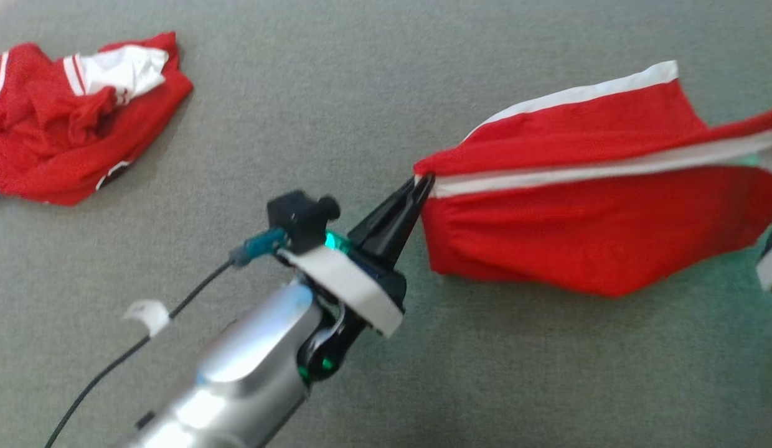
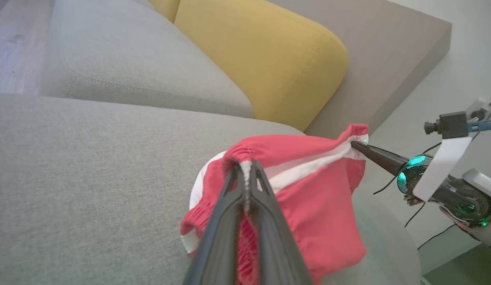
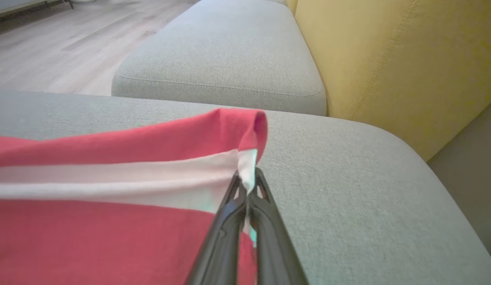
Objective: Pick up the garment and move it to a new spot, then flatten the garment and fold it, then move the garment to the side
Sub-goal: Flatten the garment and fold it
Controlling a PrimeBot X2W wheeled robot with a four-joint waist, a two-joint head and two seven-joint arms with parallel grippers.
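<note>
No readable text, label, number or sign on the red garment [image 1: 579,242] or elsewhere.

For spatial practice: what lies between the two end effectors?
The red garment, gripped by left end effector and right end effector, spans it, per the left wrist view.

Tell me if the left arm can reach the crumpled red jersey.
Probably not yet: the left gripper is shut on the red garment, stretched to the right gripper. Otherwise the cushion toward the crumpled jersey looks unobstructed.
</note>
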